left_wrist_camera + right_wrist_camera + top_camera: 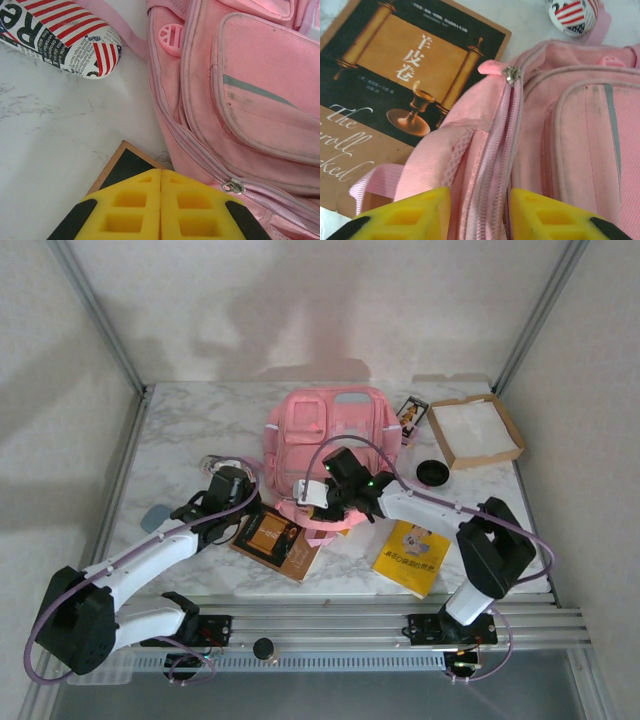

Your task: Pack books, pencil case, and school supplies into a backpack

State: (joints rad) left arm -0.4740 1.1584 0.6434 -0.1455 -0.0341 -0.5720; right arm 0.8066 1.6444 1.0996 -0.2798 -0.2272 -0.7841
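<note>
Bright diffuse light; soft shadows on back wall; backpack perhaps washed out; wrist close-ups sharp.

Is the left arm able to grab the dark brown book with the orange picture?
Probably yes: the shut left hand sits right above a bare corner of the dark brown book.

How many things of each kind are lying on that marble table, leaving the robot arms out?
Backpacks: 1, pink backpack
Books in plain view: 2, dark book, yellow book
Pencil cases: 1, flag-print pencil case
Trays: 1, brown tray
Small items I cannot name: 3, printed card, black disc, grey oval
Total: 8
</note>
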